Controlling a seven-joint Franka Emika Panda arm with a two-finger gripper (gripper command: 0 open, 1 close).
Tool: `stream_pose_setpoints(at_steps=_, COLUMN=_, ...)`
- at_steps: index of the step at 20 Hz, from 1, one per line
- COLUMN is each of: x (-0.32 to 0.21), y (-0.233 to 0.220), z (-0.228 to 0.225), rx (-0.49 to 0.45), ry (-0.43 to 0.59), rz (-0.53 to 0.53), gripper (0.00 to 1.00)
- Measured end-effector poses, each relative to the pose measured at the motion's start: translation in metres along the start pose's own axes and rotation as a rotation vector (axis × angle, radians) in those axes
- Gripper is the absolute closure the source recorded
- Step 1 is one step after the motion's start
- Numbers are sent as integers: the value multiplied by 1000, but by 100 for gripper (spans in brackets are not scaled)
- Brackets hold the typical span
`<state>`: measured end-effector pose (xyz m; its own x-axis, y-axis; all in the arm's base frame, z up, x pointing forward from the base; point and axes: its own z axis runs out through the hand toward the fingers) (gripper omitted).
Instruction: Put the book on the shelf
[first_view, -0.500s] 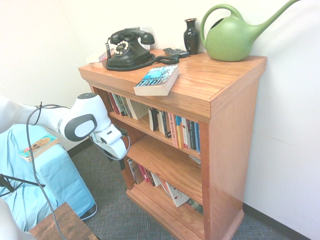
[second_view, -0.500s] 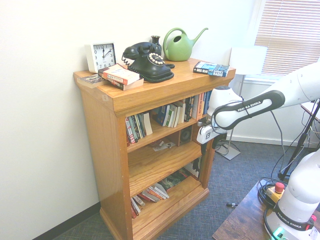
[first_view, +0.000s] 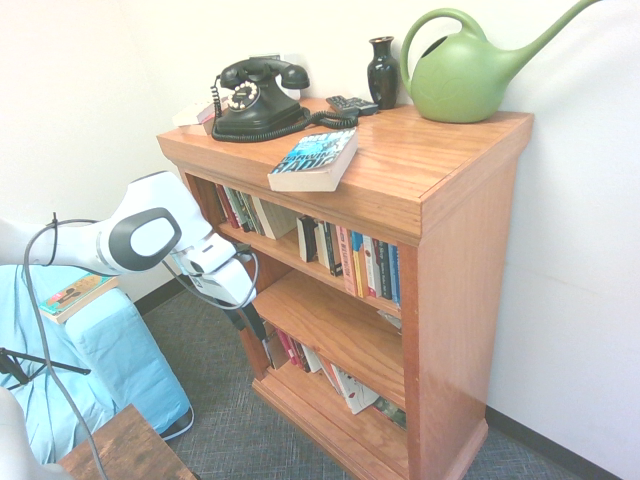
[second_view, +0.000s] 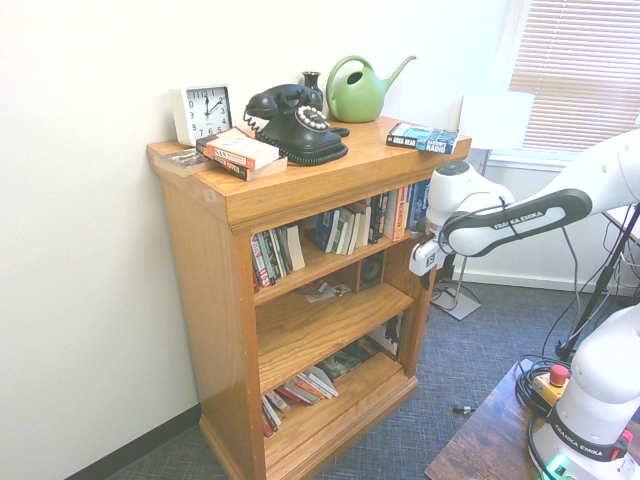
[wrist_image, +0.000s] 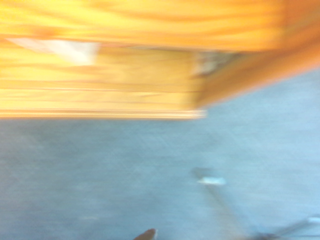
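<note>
My gripper (first_view: 256, 338) is spread with nothing between its fingers, pointing down near the front of the bookcase (first_view: 465, 290). Above me, inside, is the shelf (first_view: 285, 248), carrying a row of upright books (first_view: 357, 262). Higher still, the Greg Bear book (first_view: 315, 162) lies flat on the bookcase's top. Beyond it from me sit the black telephone (first_view: 258, 108), dark vase (first_view: 383, 75) and green watering can (first_view: 462, 80).
</note>
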<state>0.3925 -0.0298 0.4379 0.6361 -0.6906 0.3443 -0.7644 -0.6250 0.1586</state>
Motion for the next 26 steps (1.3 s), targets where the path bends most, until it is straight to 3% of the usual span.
stream_pose_setpoints(at_steps=4, x=15, y=44, z=-43, rx=-116, ry=195, rz=-16, gripper=0)
stream_pose_setpoints(at_steps=8, x=40, y=72, z=-53, rx=-253, ry=385, rz=-77, gripper=0)
stream_pose_setpoints(at_steps=17, x=96, y=78, z=-100, rx=-510, ry=850, rz=-257, gripper=0)
stream_pose_setpoints(at_steps=21, x=122, y=66, z=-109, rx=-531, ry=939, rz=-294, gripper=0)
stream_pose_setpoints(at_steps=26, x=114, y=25, z=-110, rx=-518, ry=986, rz=-363, gripper=0)
